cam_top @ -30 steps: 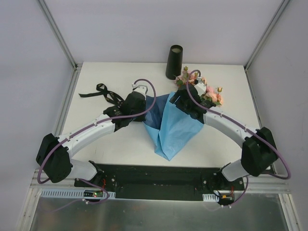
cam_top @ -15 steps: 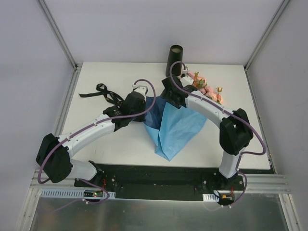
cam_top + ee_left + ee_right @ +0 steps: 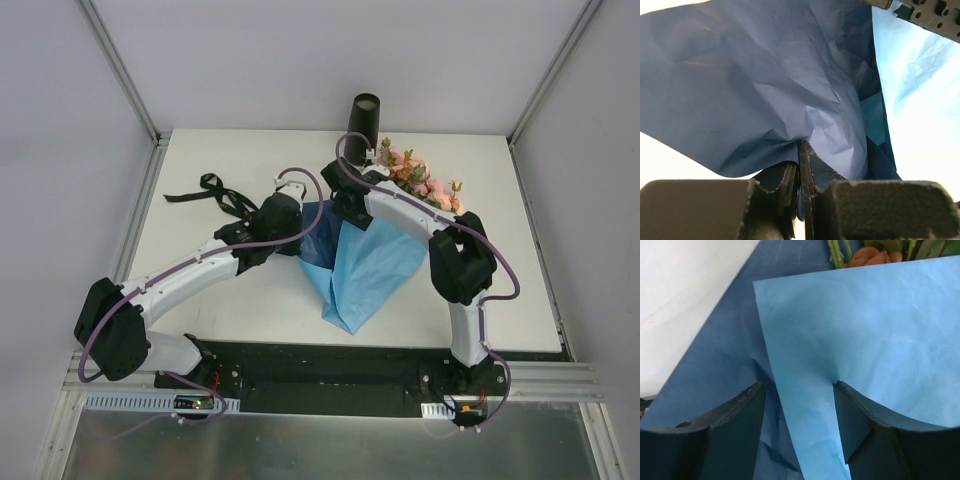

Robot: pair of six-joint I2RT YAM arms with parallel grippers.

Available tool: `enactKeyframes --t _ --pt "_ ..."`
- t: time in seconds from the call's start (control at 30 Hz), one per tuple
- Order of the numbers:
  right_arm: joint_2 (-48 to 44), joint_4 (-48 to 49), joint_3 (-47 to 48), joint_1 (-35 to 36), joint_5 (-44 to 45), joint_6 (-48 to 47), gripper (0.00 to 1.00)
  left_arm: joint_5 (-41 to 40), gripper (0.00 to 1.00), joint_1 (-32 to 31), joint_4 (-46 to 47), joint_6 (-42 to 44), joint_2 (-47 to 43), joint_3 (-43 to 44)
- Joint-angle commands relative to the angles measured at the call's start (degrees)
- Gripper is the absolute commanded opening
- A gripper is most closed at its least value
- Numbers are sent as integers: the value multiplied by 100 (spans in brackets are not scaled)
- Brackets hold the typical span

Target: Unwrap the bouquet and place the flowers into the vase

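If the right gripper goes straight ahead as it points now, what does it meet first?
Probably the blue wrapping paper, whose light flap lies ahead of the open right gripper; the flowers sit beyond it. Depth is unclear.

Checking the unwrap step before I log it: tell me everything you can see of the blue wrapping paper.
The wrapping paper is creased and thin, light blue in parts and darker blue in others. It lies spread open on the table, one pointed corner toward the arms. The left gripper is shut on a dark-blue fold. The right gripper has its open jaws astride a light-blue edge. The flowers lie at its far right end.
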Motion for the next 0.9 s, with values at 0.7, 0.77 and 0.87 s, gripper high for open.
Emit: enactKeyframes --t 0.7,0.77,0.87 --pt "-2250 -175 -1676 -296 1425 -259 0 -226 0 155 -170 -322 68 -30" --pt "-2645 -210 -1992 -305 1600 -189 0 -270 0 163 -213 -340 120 -39" --pt "-3330 -395 -2624 -332 1943 12 0 -393 0 190 -310 -375 182 -65"
